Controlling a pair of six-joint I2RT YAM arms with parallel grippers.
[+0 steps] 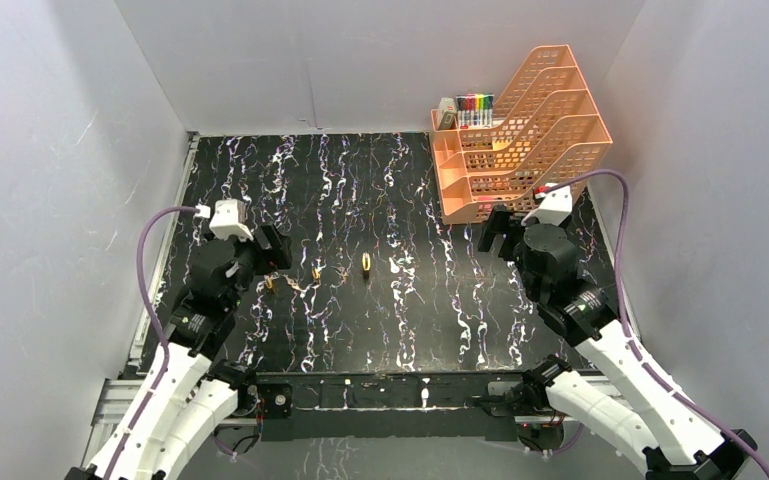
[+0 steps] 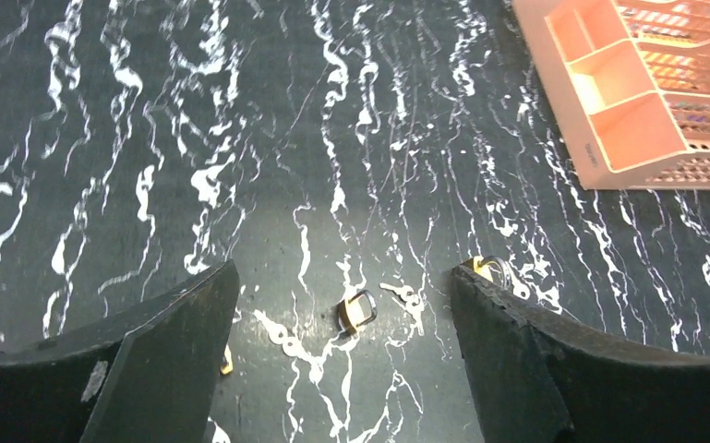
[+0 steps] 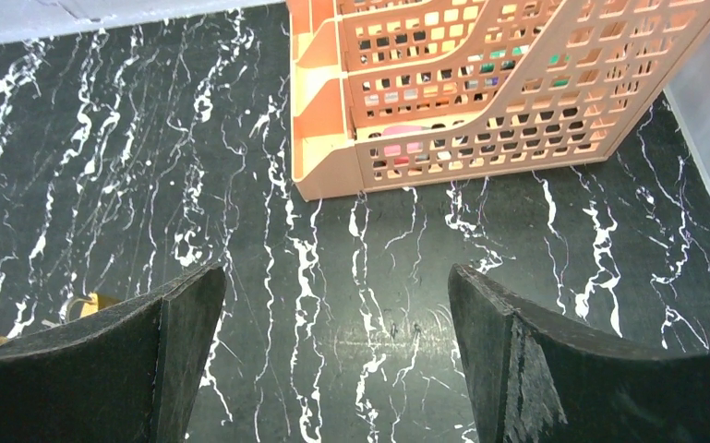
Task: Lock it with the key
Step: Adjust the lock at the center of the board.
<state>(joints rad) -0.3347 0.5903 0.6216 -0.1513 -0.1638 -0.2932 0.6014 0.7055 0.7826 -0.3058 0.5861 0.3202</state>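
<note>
A small brass padlock [image 2: 357, 310] with a steel shackle lies on the black marbled table, and silver keys [image 2: 406, 295] lie just right of it. It shows in the top view [image 1: 316, 272] too. A second brass padlock [image 2: 491, 269] peeks out behind my left gripper's right finger and shows in the top view [image 1: 366, 263]. A third brass piece [image 2: 226, 362] lies by the left finger. My left gripper [image 2: 343, 272] is open and empty above the first padlock. My right gripper [image 3: 337, 272] is open and empty over bare table near the tray.
An orange tiered paper tray [image 1: 520, 130] stands at the back right, with a box of markers [image 1: 474, 108] in its back compartment. It fills the top of the right wrist view [image 3: 480, 101]. A padlock [image 3: 92, 303] shows behind the right gripper's left finger. Grey walls enclose the table.
</note>
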